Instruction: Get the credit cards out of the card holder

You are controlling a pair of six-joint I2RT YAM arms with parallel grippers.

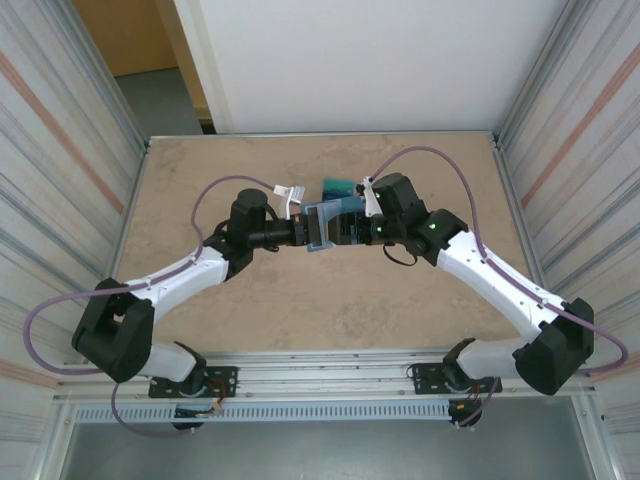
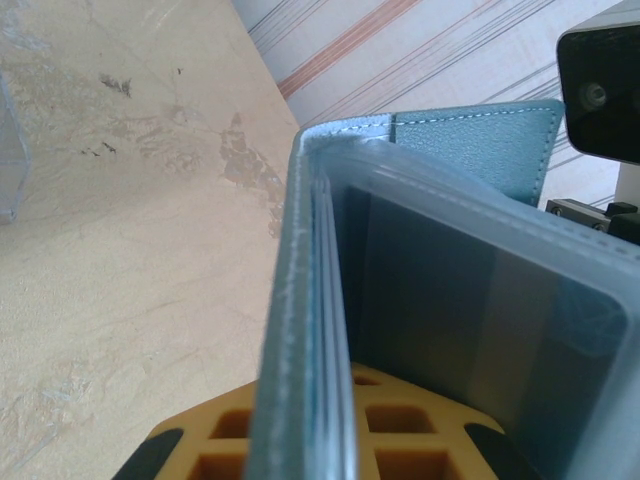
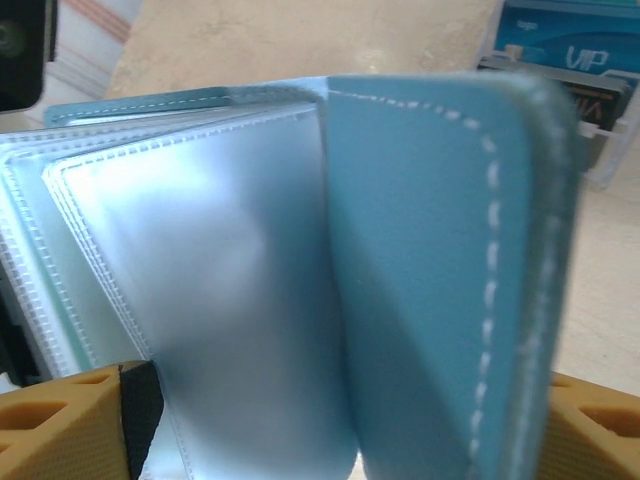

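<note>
A flat slate-blue bifold card holder with clear plastic sleeves (image 1: 320, 225) is held in the air between two robot arms. It hangs over the middle of the beige stone-patterned tabletop (image 1: 250, 320), a little toward the far edge.

The left gripper (image 1: 305, 232) is pressed together on the holder, and its wrist view shows orange lattice fingers (image 2: 220, 450) pinching one cover and a stack of sleeves edge-on (image 2: 300, 300). The right gripper (image 1: 352, 228) faces it from the other side. Its orange fingers (image 3: 60, 430) are spread wide, with the fanned sleeves and the other blue cover (image 3: 430, 280) between them. Whether those pads touch the holder cannot be told.

The task looks partly done. A teal-blue plastic credit card printed "VIP" (image 3: 565, 45) stands outside the holder, in a small clear plastic box (image 3: 605, 110) on the tabletop just behind the grippers, nearer the far edge. From above it shows as a teal patch (image 1: 337, 186). A dark rectangle behind one sleeve in the left wrist view may be a card left inside. The sleeves facing the right wrist look frosted and pale, so their contents are unclear.

Little stands in the way. The box sits close behind the holder, and the arms' purple cables (image 1: 440, 160) loop above the tabletop.
</note>
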